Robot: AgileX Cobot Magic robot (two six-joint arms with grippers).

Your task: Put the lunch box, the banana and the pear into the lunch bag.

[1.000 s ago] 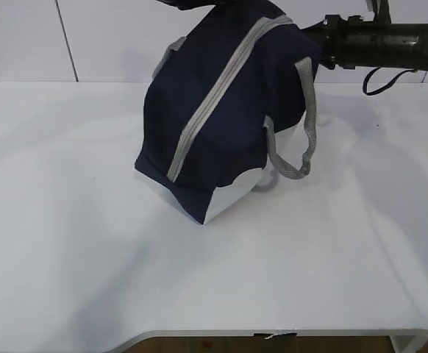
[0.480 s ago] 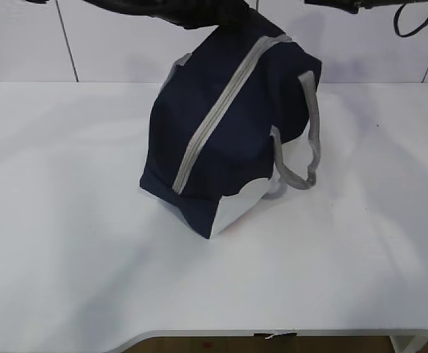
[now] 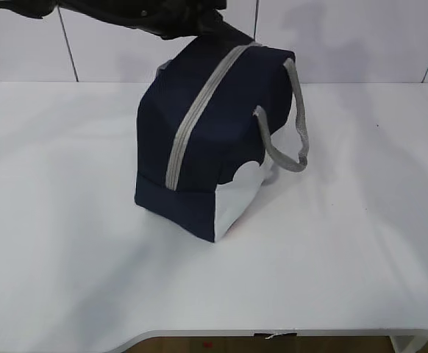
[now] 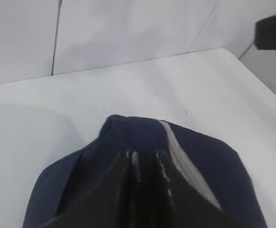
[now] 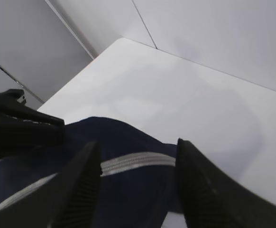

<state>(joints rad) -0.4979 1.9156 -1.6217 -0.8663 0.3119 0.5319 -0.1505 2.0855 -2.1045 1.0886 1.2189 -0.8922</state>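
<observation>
The navy lunch bag [image 3: 199, 140] stands on the white table [image 3: 59, 220], its grey zipper [image 3: 199, 110] closed along the top. My left gripper [image 3: 203, 20] sits at the bag's top far end. In the left wrist view the left gripper [image 4: 145, 154] has its dark fingers [image 4: 164, 166] close together against the peaked navy fabric [image 4: 128, 128]; whether they still pinch it is unclear. My right gripper [image 5: 137, 142] hovers open above the bag [image 5: 128, 190], touching nothing. The lunch box, banana and pear are out of view.
One grey handle hangs down the bag's right side over the white corner patch [image 3: 240, 195]. A tiled wall [image 3: 346, 37] rises behind the table. The left arm's black body [image 5: 14, 123] shows at the left of the right wrist view.
The bag has tipped back from a tilt to rest flat, shifting slightly left. The right arm has lifted out of the exterior view and its jaws have widened. The left arm now reaches over the bag's top.
</observation>
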